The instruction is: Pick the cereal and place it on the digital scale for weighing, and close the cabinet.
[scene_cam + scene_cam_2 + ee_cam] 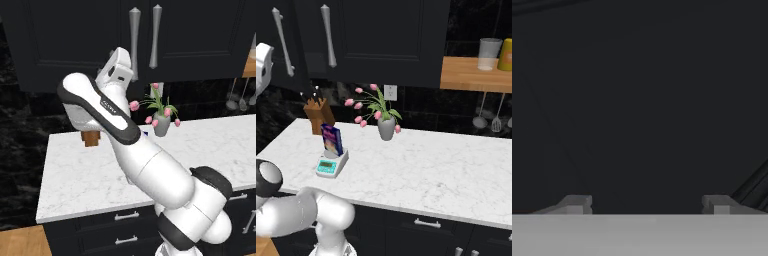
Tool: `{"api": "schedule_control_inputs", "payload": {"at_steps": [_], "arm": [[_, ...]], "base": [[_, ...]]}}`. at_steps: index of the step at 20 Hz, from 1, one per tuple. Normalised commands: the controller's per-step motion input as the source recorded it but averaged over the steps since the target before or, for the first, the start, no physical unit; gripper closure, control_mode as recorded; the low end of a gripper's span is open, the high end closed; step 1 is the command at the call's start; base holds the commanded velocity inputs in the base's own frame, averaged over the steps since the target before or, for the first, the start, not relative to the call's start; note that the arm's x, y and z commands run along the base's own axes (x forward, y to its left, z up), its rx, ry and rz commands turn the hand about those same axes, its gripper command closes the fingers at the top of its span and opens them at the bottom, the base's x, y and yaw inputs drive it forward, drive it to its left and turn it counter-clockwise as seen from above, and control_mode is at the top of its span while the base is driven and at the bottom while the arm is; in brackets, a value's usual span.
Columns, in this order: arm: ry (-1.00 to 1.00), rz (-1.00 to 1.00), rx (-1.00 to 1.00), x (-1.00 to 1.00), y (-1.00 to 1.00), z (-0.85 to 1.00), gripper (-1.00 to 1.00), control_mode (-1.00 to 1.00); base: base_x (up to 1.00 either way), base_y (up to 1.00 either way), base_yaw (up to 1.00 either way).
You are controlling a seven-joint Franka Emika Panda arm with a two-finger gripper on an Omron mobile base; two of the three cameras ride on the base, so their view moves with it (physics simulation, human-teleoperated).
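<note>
**Cereal on the scale, claw up at the cabinet door**

From the left base view, I see my arm raised in front of the cabinet, its hand lifted near the two long silver handles, the left door still ajar. A vase of pink tulips stands on the white marble tabletop behind the arm, and a brown knife block peeks out under the elbow.

From the right base view, the cereal stands upright on the digital scale, the teal display facing the front edge. The knife block sits just behind it, the tulips to its right. A wooden shelf on the right carries a grey cup and a yellow container. The cereal is low on the tabletop, well apart from the raised hand at the left edge.

From the hand view, the claw is spread open with nothing between its fingertips, facing a dark panelled surface close ahead.
</note>
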Motion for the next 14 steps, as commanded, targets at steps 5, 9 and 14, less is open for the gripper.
{"api": "schedule_control_inputs", "payload": {"at_steps": [5,9,14], "arm": [[0.01,-0.01,0.00,0.88,0.02,0.00,-1.00,-1.00],[-0.01,-0.08,0.00,0.85,0.09,0.00,-1.00,-1.00],[-0.09,-0.17,-0.03,0.90,0.14,0.00,-1.00,-1.00]], "base": [[0.00,0.00,0.00],[0.00,0.00,0.00],[0.00,0.00,0.00]]}}
